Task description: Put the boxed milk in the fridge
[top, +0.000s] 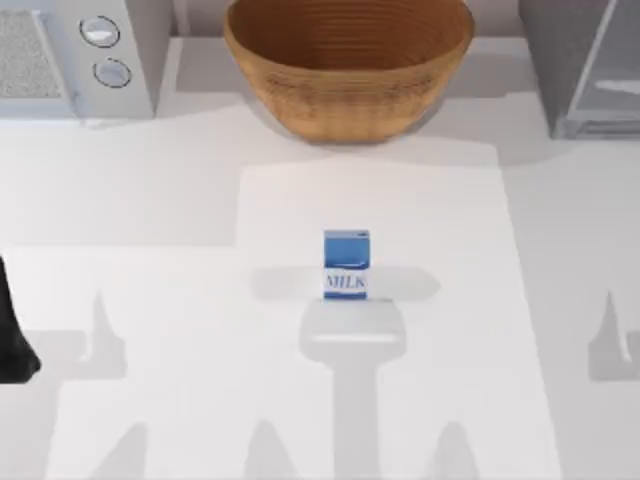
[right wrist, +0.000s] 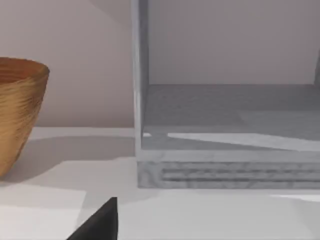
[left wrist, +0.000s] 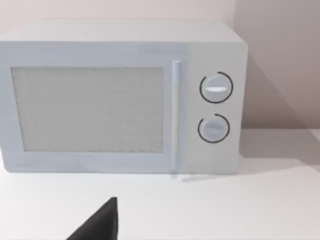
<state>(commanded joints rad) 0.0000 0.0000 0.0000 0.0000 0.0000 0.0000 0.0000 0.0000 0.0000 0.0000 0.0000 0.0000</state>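
The boxed milk [top: 346, 264] stands upright in the middle of the table, blue on top with a white band reading MILK. The fridge [top: 582, 62] is a grey cabinet at the back right corner with a pale glassy panel. In the right wrist view the fridge [right wrist: 225, 115] faces the camera and its grey inner floor is in sight. My left gripper [top: 16, 345] is a dark shape parked at the table's left edge, far from the milk. A dark part of the right gripper [right wrist: 100, 224] shows low in the right wrist view, well short of the fridge.
A large woven basket [top: 348, 62] stands at the back centre, between the appliances. A light grey microwave [top: 75, 55] with two round knobs sits at the back left, seen face-on as the microwave [left wrist: 120, 97] in the left wrist view. White table surrounds the milk.
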